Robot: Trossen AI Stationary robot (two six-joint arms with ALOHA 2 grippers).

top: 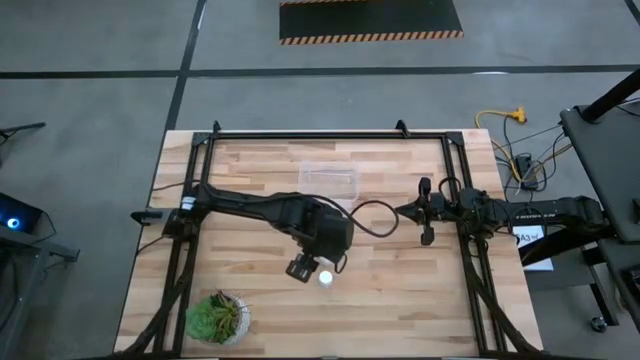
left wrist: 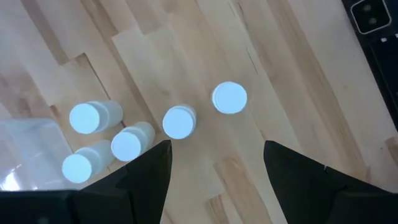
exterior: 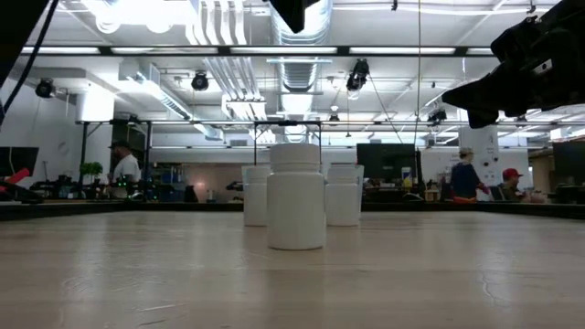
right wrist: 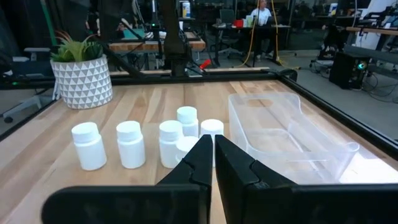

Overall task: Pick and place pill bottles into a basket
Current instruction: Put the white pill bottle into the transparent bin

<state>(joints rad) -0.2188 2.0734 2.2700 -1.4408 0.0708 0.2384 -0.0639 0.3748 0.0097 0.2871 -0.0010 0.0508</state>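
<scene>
The left gripper (top: 312, 267) hangs over the middle of the worktop (top: 400, 290), toward the front edge, pointing down with its fingers (left wrist: 146, 180) partly open and nothing between them. Directly beneath it is a cluster of white pill bottles (left wrist: 179, 122), all upright on the wood. The left wrist view shows five round caps: one bottle (left wrist: 229, 98) stands slightly apart from the rest, the others grouped close. In the high view only one bottle (top: 325, 278) is visible past the gripper, just beside its fingertips; the rest are hidden under the arm.

The clear basket (top: 330, 178) sits on the worktop nearer the back edge, about centred, close to the nearest bottles. No bottle is seen inside it; the right wrist view (right wrist: 292, 134) shows its floor bare.

The right gripper (top: 424, 215) waits over the right side of the worktop, aimed toward the centre, fingers (right wrist: 199, 163) pressed together and holding nothing. Its camera sees six bottles in all, one partly behind its fingers.

A potted plant (top: 216, 318) stands near the front-left corner.
</scene>
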